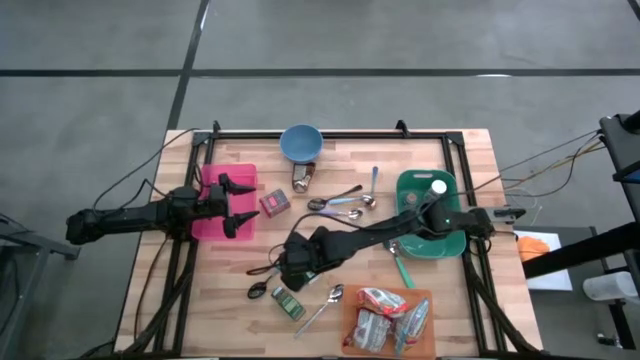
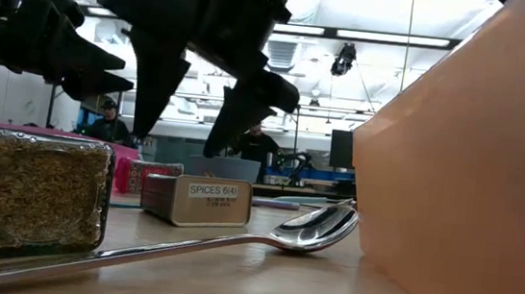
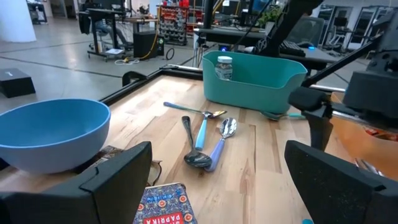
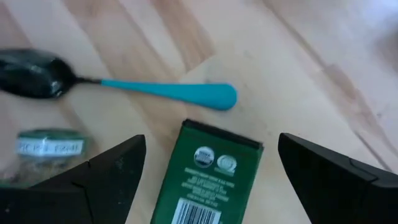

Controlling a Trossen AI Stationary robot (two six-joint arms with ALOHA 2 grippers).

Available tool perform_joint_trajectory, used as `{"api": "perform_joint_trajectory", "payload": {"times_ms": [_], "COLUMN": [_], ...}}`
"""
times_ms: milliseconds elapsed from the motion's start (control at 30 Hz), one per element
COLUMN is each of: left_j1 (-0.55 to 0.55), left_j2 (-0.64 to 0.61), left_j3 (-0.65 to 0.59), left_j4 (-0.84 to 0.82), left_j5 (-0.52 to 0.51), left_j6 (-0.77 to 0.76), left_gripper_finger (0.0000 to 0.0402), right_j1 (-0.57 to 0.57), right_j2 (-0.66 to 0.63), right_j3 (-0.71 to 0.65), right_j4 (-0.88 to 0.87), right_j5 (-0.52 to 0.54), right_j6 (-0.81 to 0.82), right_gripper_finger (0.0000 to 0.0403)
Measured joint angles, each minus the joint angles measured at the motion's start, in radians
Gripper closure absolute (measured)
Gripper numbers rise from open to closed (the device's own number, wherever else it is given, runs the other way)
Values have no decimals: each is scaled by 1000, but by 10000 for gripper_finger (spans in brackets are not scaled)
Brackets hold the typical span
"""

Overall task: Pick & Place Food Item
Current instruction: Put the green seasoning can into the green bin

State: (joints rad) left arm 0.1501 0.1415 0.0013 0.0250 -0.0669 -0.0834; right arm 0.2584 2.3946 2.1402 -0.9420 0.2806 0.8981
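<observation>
A green spice tin (image 4: 208, 180) lies flat on the wooden table (image 1: 340, 160) near its front edge, also seen from above as the green tin (image 1: 288, 302). My right gripper (image 4: 210, 146) hovers above it, open, pointing steeply down, one finger on each side and clear of it; from above, the right gripper (image 1: 290, 268) sits left of the table's middle. A teal-handled spoon (image 4: 168, 91) lies just beyond the tin. My left gripper (image 1: 243, 205) waits open over the pink tray (image 1: 215, 180) at the left.
A teal bin (image 1: 430, 225) holding a white-capped jar (image 1: 438, 187) stands at the right. A blue bowl (image 1: 300, 143) is at the back, a paprika tin (image 1: 274, 203) and several spoons (image 1: 342, 203) mid-table. An orange tray (image 1: 388, 322) of packets sits front right.
</observation>
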Motion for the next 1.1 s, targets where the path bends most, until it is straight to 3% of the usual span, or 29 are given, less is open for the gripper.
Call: {"api": "perform_joint_trajectory", "payload": {"times_ms": [633, 1100], "left_j1": [0, 0], "left_j2": [0, 0], "left_j3": [0, 0], "left_j4": [0, 0], "left_j5": [0, 0], "left_j6": [0, 0], "left_gripper_finger": [30, 30], "right_j1": [4, -1], "right_j2": [10, 10], "right_j3": [-55, -163], "right_j4": [15, 136], "right_j5": [8, -2], "right_j6": [98, 117], "right_gripper_finger": [40, 40]}}
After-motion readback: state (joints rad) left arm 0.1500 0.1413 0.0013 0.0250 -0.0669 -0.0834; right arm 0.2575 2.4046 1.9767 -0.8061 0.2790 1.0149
